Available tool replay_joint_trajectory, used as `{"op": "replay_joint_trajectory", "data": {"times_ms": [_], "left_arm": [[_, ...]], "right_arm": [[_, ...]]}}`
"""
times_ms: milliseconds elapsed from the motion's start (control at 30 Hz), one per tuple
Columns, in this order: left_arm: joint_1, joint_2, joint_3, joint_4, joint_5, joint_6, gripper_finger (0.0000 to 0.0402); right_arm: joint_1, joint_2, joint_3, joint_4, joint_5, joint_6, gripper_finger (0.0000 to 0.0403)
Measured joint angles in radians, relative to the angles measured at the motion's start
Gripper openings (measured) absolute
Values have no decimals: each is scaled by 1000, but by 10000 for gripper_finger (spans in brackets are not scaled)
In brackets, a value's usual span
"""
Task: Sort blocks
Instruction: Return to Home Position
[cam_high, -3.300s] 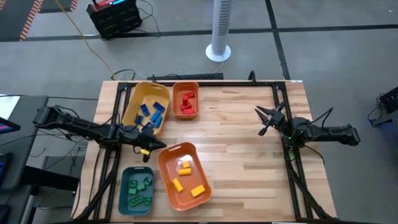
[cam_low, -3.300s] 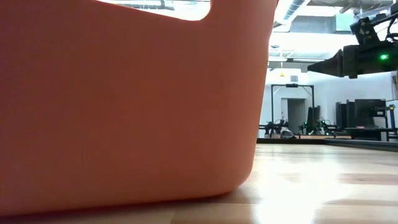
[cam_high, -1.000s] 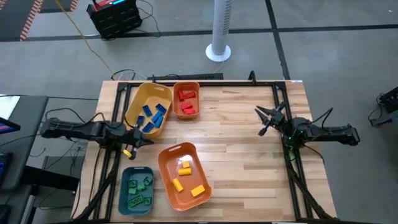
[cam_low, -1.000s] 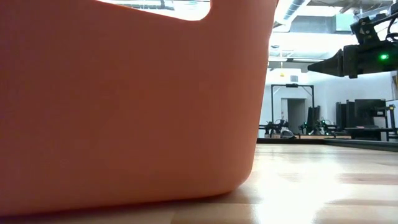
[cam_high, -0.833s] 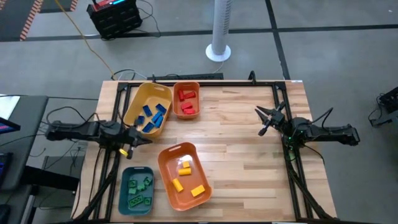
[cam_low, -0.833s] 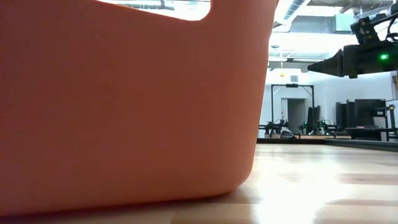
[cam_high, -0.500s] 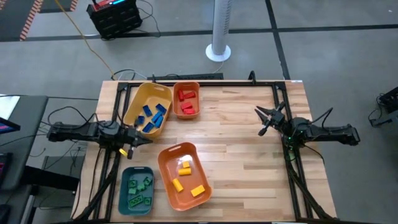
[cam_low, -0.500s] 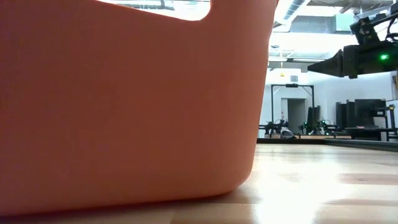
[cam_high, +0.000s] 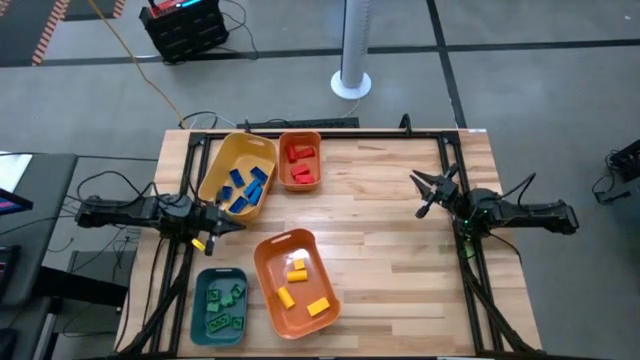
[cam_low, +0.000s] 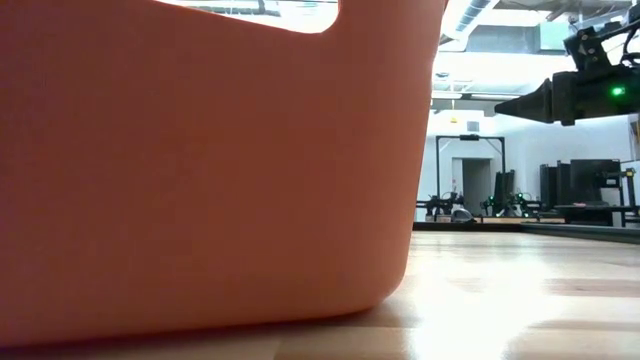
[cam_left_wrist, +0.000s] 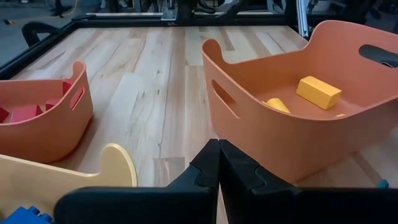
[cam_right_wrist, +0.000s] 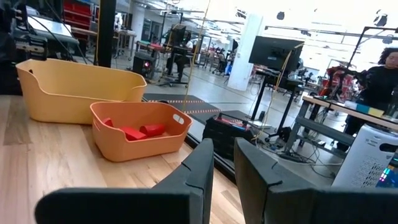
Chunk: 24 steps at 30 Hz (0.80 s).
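The blocks lie sorted in bins. Blue blocks are in the yellow bin, red blocks in the small orange bin. Yellow blocks are in the large orange bin, green blocks in the teal bin. My left gripper is shut and holds nothing; it hovers at the table's left edge between the yellow and large orange bins. My right gripper hangs slightly open near the right edge, clear of everything.
Bare wooden tabletop spreads between the bins and my right arm. A black frame rail runs along the table's far edge. In the low view the large orange bin's wall fills most of the picture.
My left arm has drawn back a little toward the table's left edge, its gripper staying shut and holding nothing. The bins and blocks have not moved.
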Motion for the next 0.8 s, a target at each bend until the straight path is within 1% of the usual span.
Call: {"op": "replay_joint_trajectory", "data": {"times_ms": [200, 267, 300, 367, 433, 500, 533, 567, 667, 800], "left_arm": [[0, 0, 0, -1, 0, 0, 0], [0, 0, 0, -1, 0, 0, 0], [0, 0, 0, -1, 0, 0, 0], [0, 0, -1, -1, 0, 0, 0], [0, 0, -1, -1, 0, 0, 0], [0, 0, -1, -1, 0, 0, 0], [0, 0, -1, -1, 0, 0, 0], [0, 0, -1, -1, 0, 0, 0], [0, 0, -1, -1, 0, 0, 0], [0, 0, -2, -2, 0, 0, 0]], "right_arm": [[-15, 1, 0, -2, -1, 7, 76], [-40, 0, -2, -3, -4, 68, 76], [-56, 1, -2, -3, -30, 106, 76], [-90, 0, -2, -4, -143, 173, 76], [-122, 1, -2, -12, -311, 253, 76], [-154, 0, -2, -33, -501, 355, 76], [-167, 1, -2, -44, -568, 405, 76], [-176, 1, -2, -52, -607, 452, 76], [-181, 1, -2, -55, -619, 545, 76], [-167, 2, -2, -51, -616, 557, 76]]}}
